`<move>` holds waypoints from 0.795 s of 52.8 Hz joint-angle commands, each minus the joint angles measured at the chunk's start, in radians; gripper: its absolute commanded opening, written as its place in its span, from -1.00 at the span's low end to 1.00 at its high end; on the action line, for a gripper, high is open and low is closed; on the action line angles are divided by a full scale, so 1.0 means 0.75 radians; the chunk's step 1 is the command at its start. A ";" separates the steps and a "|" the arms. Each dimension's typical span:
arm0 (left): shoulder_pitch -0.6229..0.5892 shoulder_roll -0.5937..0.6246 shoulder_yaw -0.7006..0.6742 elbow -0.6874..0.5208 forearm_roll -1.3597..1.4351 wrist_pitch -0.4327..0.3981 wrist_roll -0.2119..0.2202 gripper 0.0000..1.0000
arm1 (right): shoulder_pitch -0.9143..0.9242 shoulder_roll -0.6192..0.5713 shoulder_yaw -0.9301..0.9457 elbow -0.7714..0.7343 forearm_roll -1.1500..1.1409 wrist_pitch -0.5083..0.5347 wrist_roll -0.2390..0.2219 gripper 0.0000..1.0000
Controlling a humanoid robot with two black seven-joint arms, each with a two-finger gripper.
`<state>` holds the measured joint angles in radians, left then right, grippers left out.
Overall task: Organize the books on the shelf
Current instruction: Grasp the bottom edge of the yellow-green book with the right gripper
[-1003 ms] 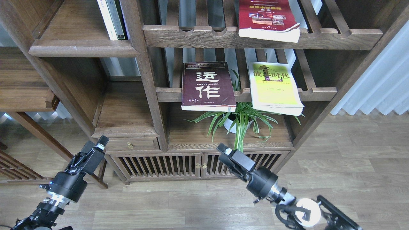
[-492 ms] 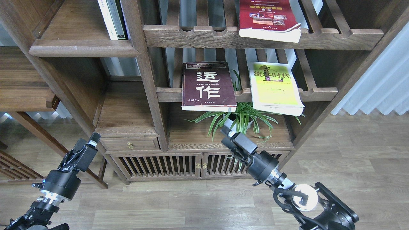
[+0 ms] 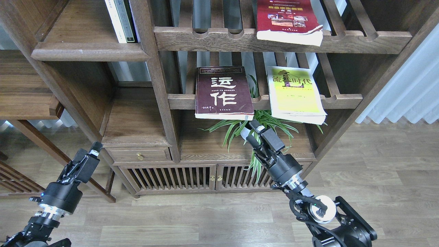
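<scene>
setting: dark wooden shelving unit (image 3: 161,89) on a wood-plank floor, pale curtain off to its right, spider plant (image 3: 253,128) in a white pot on the cabinet top inside it

landmark: the maroon book (image 3: 223,92), flat on the middle slatted rack (image 3: 264,101), near edge hanging out over the front rail

other books: yellow-green book (image 3: 295,93) just right of the maroon one on that rack; red book (image 3: 288,20) up and right of it on the top rack

target shelf: solid board (image 3: 85,37) up and well left of the maroon book, a few thin upright books at its right end

key relation: right gripper (image 3: 254,132) sits just below the maroon book's near right corner, pointing up at it; book's long axis runs front to back

nearer arm: right one easily; left gripper (image 3: 92,151) hangs low, far left of the book

right jaws: look apart, can't tell how far, holding nothing, not touching the book as far as I can see

left jaws: look apart, but seen too edge-on, can't tell how far; holding nothing
</scene>
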<state>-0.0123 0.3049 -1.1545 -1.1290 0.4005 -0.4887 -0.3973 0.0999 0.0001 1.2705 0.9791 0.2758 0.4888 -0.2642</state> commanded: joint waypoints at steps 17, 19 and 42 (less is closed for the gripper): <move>0.004 -0.018 -0.009 0.000 0.000 0.000 0.002 1.00 | 0.116 0.000 0.149 -0.131 0.156 -0.026 0.119 0.98; 0.004 -0.018 -0.009 0.000 0.000 0.000 0.002 1.00 | 0.118 0.000 0.147 -0.148 0.158 -0.028 0.125 0.98; 0.006 -0.026 -0.009 0.012 0.000 0.000 0.002 1.00 | 0.153 0.000 0.149 -0.205 0.160 -0.136 0.154 0.98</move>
<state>-0.0091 0.2863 -1.1615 -1.1227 0.4009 -0.4887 -0.3958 0.2031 0.0000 1.3800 0.8364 0.3970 0.3993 -0.1560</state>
